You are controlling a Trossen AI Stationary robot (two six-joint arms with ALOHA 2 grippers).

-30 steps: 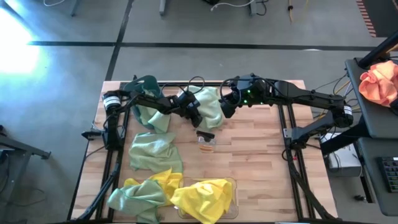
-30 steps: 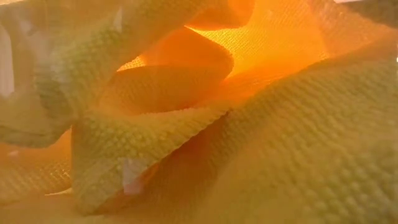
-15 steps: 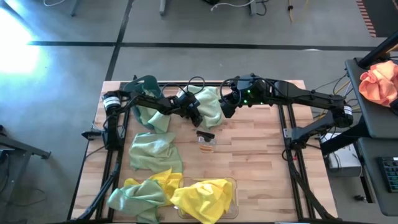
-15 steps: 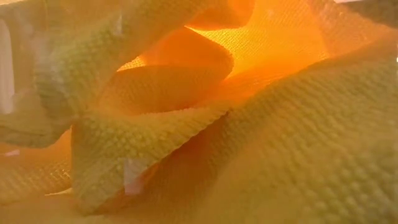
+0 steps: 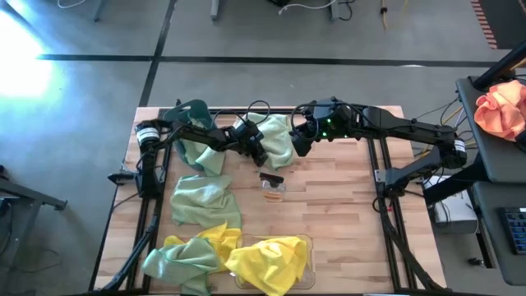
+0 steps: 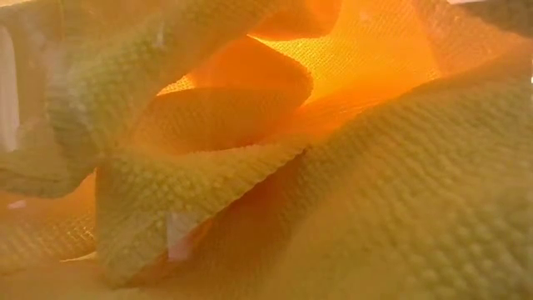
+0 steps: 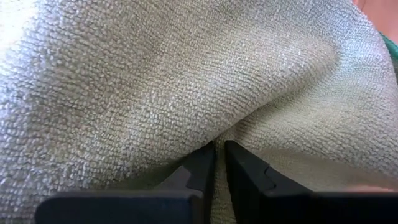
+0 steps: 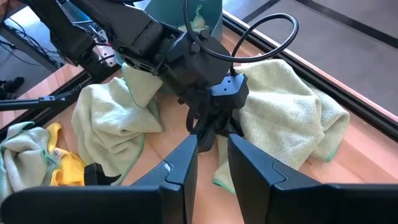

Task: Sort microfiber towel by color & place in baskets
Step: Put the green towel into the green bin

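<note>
Pinching a green towel (image 5: 278, 141), the left gripper (image 5: 256, 150) stayed put, nothing moved; right gripper (image 5: 297, 141) mostly shut nearby.

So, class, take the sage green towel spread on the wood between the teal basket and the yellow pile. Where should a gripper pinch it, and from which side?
Pinch a raised crease near the middle of the green towel, coming straight down from above. It lies low on the table, so its edges offer little to catch, while a crease probably stands proud enough for two fingers.
</note>
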